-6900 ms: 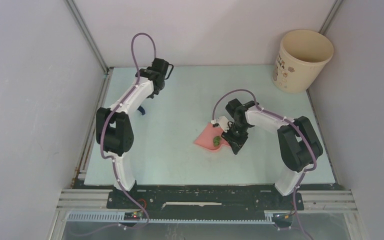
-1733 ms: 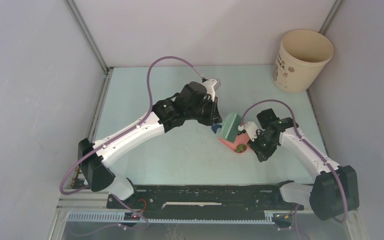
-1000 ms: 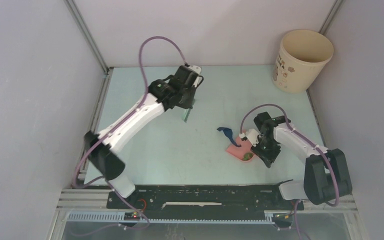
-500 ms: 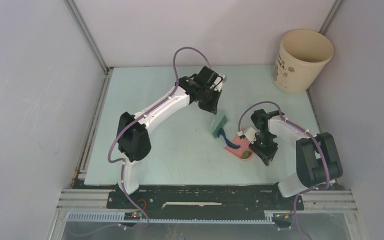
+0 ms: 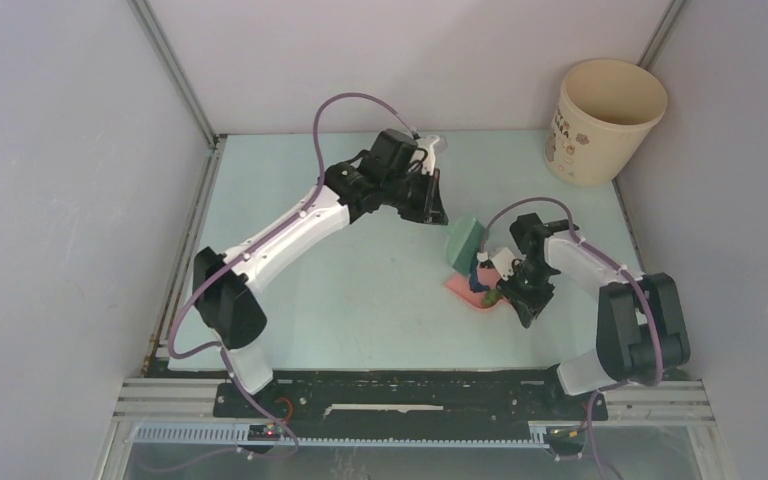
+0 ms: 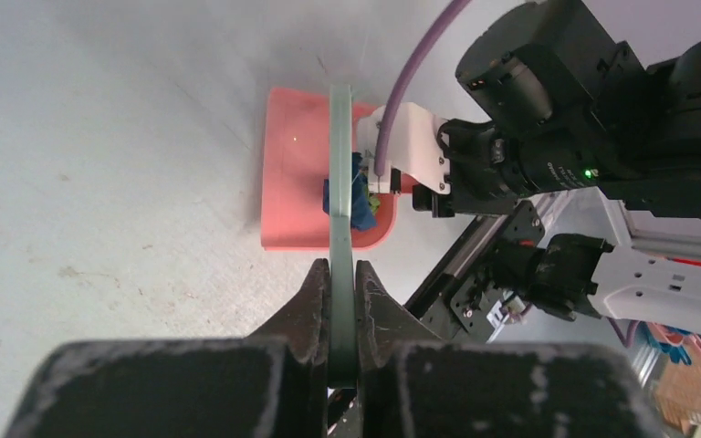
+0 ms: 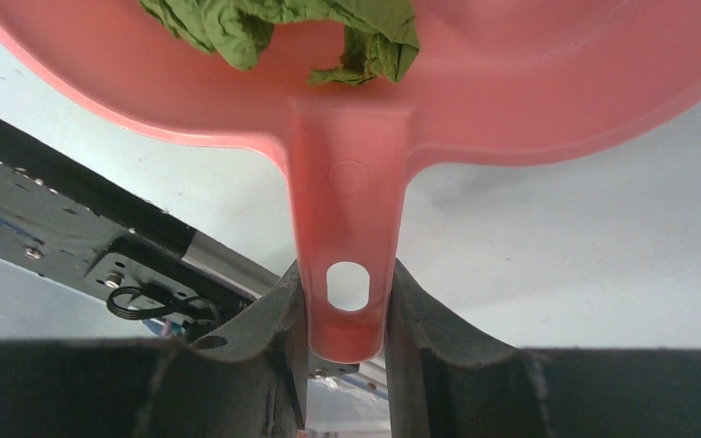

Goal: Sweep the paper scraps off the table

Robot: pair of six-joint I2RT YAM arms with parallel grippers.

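Now | left gripper [image 6: 341, 274] clamped on brush [image 5: 465, 242] | right gripper [image 7: 347, 285] clamped on dustpan [image 6: 292, 182] handle | blue paper scrap [image 6: 361, 203] lies handle-side of brush, apparently inside pan

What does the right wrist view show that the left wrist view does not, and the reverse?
Only the right wrist: the holed handle clamped in the right gripper. Only the left wrist: the left gripper pinching the green brush, with a dark blue scrap beside it. Both: the pink dustpan and the pale table.
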